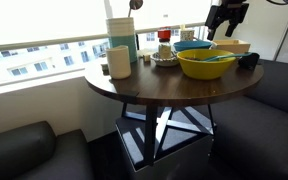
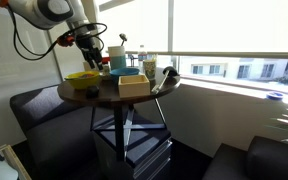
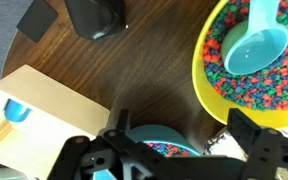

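Tool [image 3: 176,130] sits right at the bottom of the wrist view, jaws spread wide and holding nothing, hanging over a blue bowl [image 3: 169,150] of colored beads. Three bowls total. The yellow bowl [image 3: 197,65] beside it has beads plus one blue scoop [image 3: 252,48]. One wooden box [image 3: 44,110] sits on the dark surface [image 3: 144,70].

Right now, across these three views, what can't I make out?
Blue bowl: wrist view, mostly covered by the jaws and cut by the bottom edge.
Yellow bowl: wrist view, cut by the top and right edges.
Black object: wrist view, cut by the top edge; unidentifiable.
Small items beside the teal jug: exterior view, too small to name.
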